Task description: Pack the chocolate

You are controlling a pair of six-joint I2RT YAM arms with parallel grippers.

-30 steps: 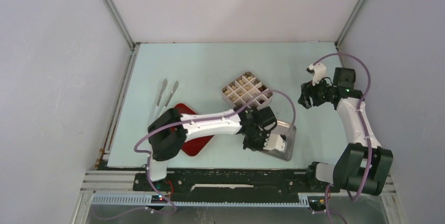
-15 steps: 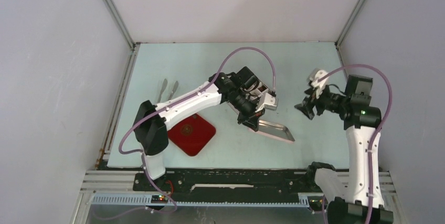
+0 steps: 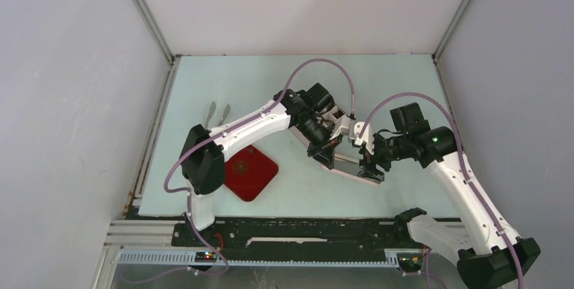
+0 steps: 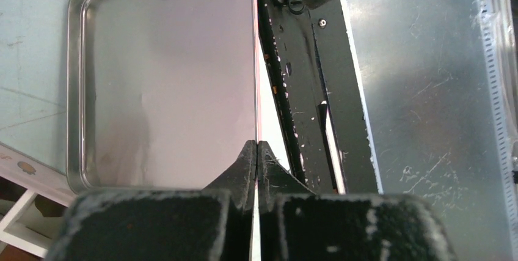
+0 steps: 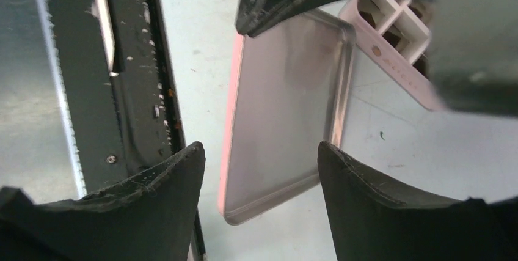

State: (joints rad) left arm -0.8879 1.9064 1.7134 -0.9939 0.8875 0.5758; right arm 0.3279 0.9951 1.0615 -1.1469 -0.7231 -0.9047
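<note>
- Steel tray (image 3: 348, 165), seen from above, hangs tilted between the arms. The left gripper (image 3: 329, 148) holds its left end and the right gripper (image 3: 369, 164) sits at its near corner. A red tray (image 3: 250, 172) lies off to the left gripper's left, with tongs (image 3: 216, 114) farther that way.
- Left wrist: the fingers are pressed together on the steel tray's thin rim, pinching it. The tray floor ahead of them is bare, with no chocolate on it. The rim of a white divided box (image 4: 36, 172) shows low to the fingers' left, under the tray.
- Right wrist: the jaws stand spread with the tray's corner between them, seemingly touching neither finger. The divided box lies just beyond the tray. Dark brown pieces can be made out in its cells, so the chocolate is inside them.
- Step in hand, as a judgement: the emptied tray is being handled, with the right gripper lining up a second hold. The next move calls for closing squarely on the rim without nudging the box.
</note>
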